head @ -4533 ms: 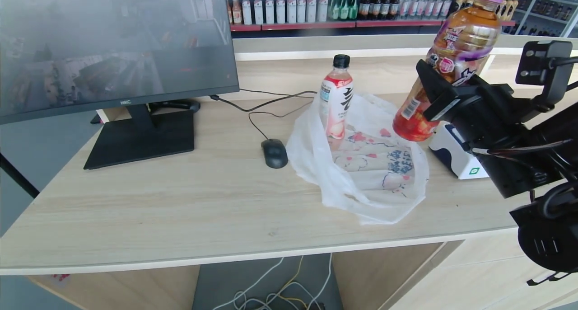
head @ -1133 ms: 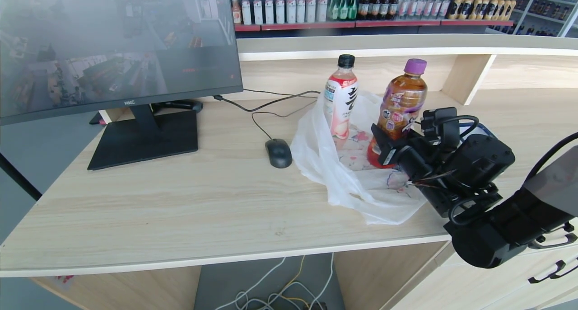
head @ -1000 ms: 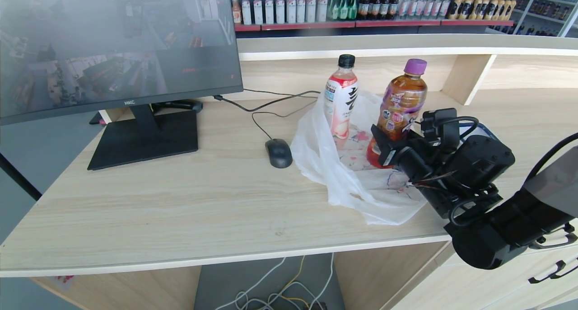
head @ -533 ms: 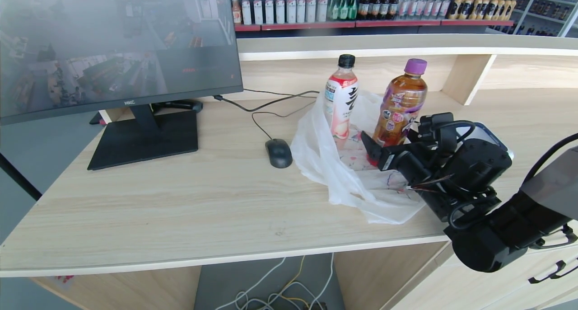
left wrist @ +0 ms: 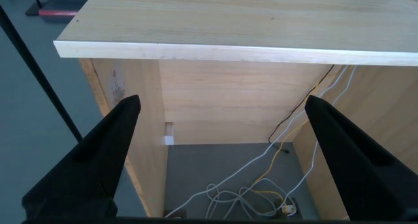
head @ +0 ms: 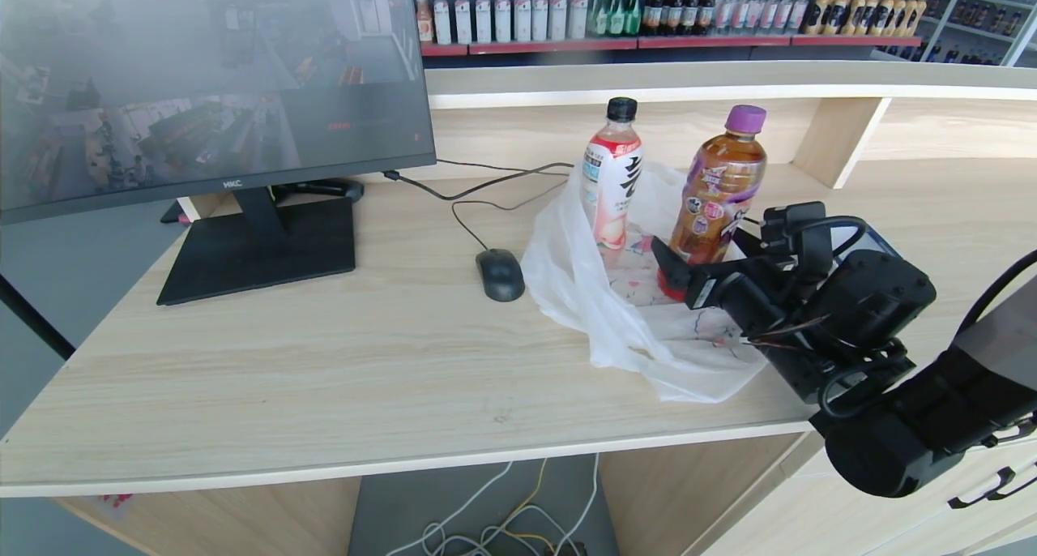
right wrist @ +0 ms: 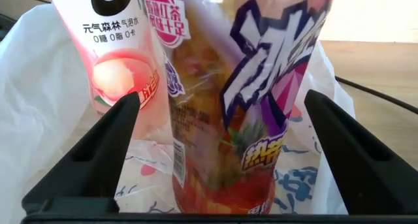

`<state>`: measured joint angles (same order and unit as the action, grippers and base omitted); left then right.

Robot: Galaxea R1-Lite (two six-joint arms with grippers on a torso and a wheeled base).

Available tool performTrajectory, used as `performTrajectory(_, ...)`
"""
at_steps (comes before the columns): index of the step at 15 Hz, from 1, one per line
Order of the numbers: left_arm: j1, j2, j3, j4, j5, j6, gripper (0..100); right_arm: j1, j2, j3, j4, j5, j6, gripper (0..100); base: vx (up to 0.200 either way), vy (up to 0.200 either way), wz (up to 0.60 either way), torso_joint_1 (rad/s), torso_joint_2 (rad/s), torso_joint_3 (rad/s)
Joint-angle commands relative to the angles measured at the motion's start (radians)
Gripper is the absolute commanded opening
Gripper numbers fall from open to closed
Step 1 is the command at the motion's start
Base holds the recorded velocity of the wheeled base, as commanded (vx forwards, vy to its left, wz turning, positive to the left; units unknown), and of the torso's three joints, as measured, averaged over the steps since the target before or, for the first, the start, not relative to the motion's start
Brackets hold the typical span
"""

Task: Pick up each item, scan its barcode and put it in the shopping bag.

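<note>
Head view: right gripper (head: 695, 256), fingers spread, flanks upright tea bottle (head: 717, 191).

two counter bottles (head: 609, 179) (head: 718, 191), one bag (head: 567, 292), one mouse (head: 500, 275).

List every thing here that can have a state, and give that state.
Shopping bag: open, slumped on the counter.
Tea bottle: upright, capped, standing in the bag.
Pink bottle: upright, capped, standing in the bag.
Right gripper: open, one finger on either side of the tea bottle's lower part.
Left gripper: open, empty, low by the counter's edge.
</note>
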<state>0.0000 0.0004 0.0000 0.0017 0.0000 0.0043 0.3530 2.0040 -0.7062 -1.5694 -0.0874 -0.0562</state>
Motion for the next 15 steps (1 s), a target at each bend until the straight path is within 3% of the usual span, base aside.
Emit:
performTrajectory(1, 0.000, 0.000, 0.000, 0.000, 0.000, 0.000, 100, 0.001, -0.044, 0.031, -0.001, 0.000, -0.001, 100, 0.000, 0.000, 0.00, 0.000, 0.00, 0.000)
performTrajectory(4, 0.000, 0.000, 0.000, 0.000, 0.000, 0.000, 100, 0.011, -0.177, 0.142, -0.001, 0.000, -0.002, 100, 0.000, 0.000, 0.00, 0.000, 0.00, 0.000)
performTrajectory(12, 0.000, 0.000, 0.000, 0.000, 0.000, 0.003, 100, 0.008, -0.628, 0.626, -0.001, -0.002, -0.025, 100, 0.000, 0.000, 0.00, 0.000, 0.00, 0.000)
performTrajectory(15, 0.000, 0.000, 0.000, 0.000, 0.000, 0.002, 100, 0.009, -0.723, 0.706, -0.001, -0.002, -0.025, 100, 0.000, 0.000, 0.00, 0.000, 0.00, 0.000)
